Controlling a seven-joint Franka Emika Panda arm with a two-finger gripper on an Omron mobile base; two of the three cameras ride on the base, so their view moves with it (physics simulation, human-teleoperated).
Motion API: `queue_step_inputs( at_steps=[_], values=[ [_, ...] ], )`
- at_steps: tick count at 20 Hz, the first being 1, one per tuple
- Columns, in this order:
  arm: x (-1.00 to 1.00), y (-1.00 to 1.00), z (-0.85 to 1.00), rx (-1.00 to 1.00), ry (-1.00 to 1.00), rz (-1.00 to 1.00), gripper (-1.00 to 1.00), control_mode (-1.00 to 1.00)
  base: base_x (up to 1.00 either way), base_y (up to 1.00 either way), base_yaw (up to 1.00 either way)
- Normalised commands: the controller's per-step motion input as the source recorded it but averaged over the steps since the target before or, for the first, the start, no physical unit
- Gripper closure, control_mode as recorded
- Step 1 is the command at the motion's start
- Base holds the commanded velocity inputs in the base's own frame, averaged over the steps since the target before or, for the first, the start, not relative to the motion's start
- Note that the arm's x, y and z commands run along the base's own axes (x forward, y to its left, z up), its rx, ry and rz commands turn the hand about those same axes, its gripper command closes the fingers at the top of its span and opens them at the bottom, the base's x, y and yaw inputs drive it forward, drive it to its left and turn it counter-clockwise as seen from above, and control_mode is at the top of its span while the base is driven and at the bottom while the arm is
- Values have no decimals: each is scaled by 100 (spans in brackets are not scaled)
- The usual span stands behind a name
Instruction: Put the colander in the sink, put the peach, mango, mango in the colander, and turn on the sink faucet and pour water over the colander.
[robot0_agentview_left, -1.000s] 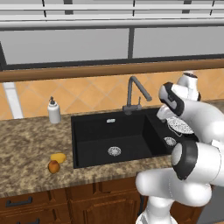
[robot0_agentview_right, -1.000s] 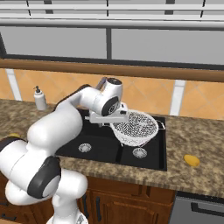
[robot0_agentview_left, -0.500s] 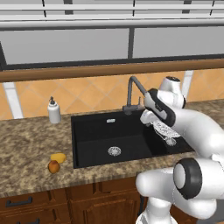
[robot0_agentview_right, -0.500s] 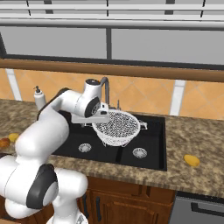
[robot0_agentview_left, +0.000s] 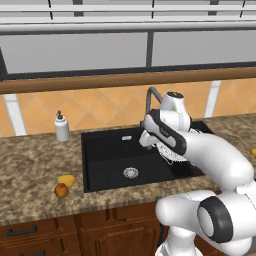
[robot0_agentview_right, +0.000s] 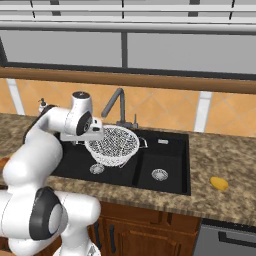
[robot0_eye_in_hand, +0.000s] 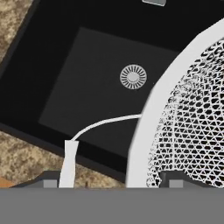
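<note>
The hand (robot0_agentview_right: 96, 135) is clamped on the rim of the colander (robot0_agentview_right: 114, 145), holding it in the air over the black sink (robot0_agentview_right: 170, 150), roughly above the divider between the 2 basins. The faucet (robot0_agentview_right: 116, 104) is right behind it. Off on the bench (robot0_agentview_left: 35, 170) left of the sink there's a peach (robot0_agentview_left: 61, 190) touching a mango (robot0_agentview_left: 66, 180), and another mango (robot0_agentview_right: 218, 183) sits on the right side.
</note>
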Motion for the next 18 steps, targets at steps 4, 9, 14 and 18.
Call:
queue_step_inputs(
  at_steps=[4, 9, 14, 18],
  values=[
    [0, 47, -5, 0, 0, 3, 100, -100, 0, 0, 0],
    [0, 12, -21, 0, 0, 18, 100, -100, 0, 0, 0],
    [12, 14, -30, 0, 0, 32, 100, -100, 0, 0, 0],
    [25, 15, -24, 0, 0, 30, 100, -100, 0, 0, 0]
  ],
)
